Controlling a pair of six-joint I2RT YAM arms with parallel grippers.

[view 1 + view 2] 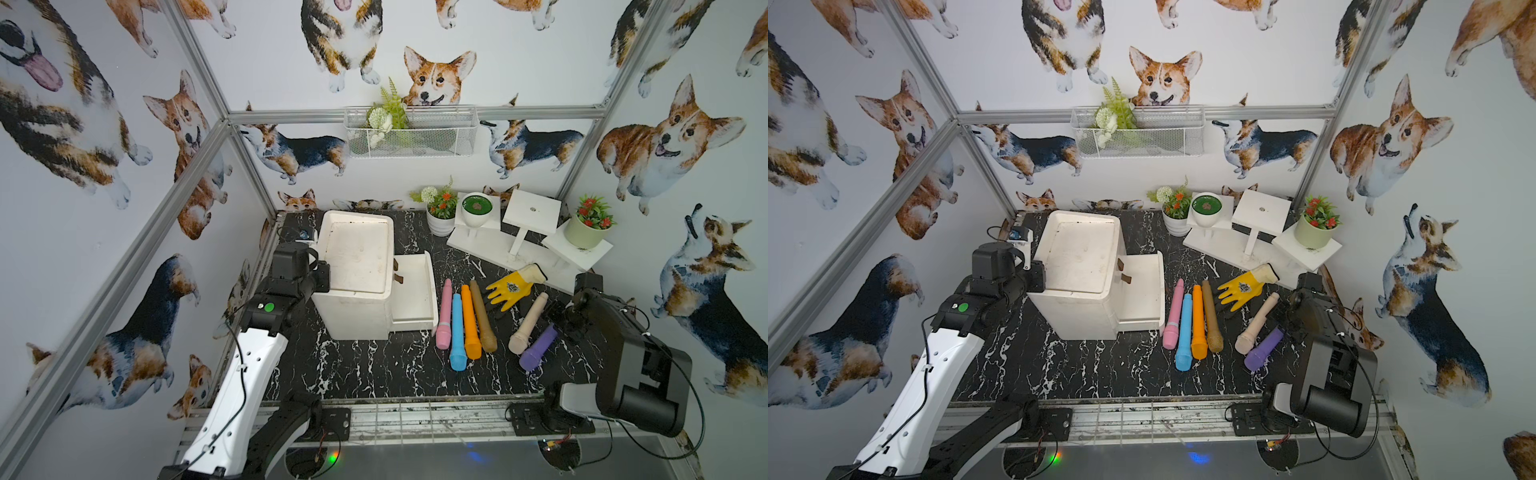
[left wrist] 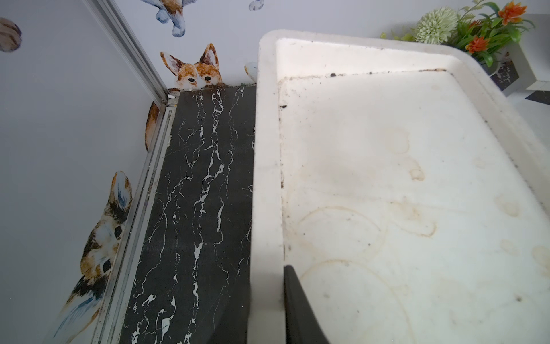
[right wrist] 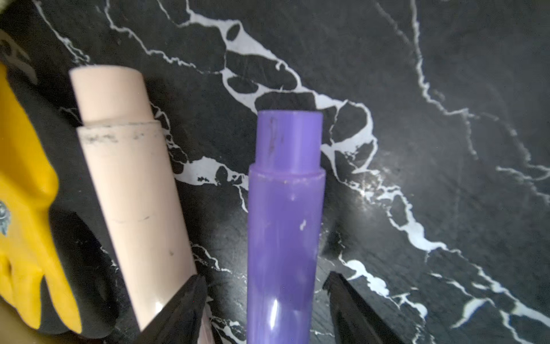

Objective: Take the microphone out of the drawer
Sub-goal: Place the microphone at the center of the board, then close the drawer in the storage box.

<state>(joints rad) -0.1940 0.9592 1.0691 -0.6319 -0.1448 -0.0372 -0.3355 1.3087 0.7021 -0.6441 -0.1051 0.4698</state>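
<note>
currently catalogued, item by item:

- white cabinet [image 1: 357,257]: stands at the back left of the black marbled table [image 1: 374,374]. its top is stained and recessed, with a raised rim.
- drawer [image 1: 432,286]: stands open from the cabinet's side, facing the row of microphones. the floor that shows in both top views is bare white.
- purple microphone [image 1: 538,349]: out of the drawer, lying flat on the table toward its right edge. the head points to the front and the handle end points at the right arm. it lies close alongside the beige microphone [image 1: 528,324]; whether they touch cannot be told.
- right gripper [image 3: 265,280]: low over the purple microphone's handle. its fingers [image 3: 184,306] are spread to either side of the shaft, and the right wrist view shows a gap on each side. nothing is clamped.
- left gripper [image 1: 320,276]: at the left edge of the cabinet top, closed tight on the raised rim. the left wrist view shows one black finger [image 2: 297,306] against the rim's inner face. its partner is hidden.
- pink microphone [image 1: 444,316], blue microphone [image 1: 457,332], orange microphone [image 1: 469,324], brown microphone [image 1: 484,320]: laid side by side just beside the drawer front, heads toward the front.
- yellow glove [image 1: 513,286]: lies flat behind the beige microphone, near the brown microphone's handle end.
</note>
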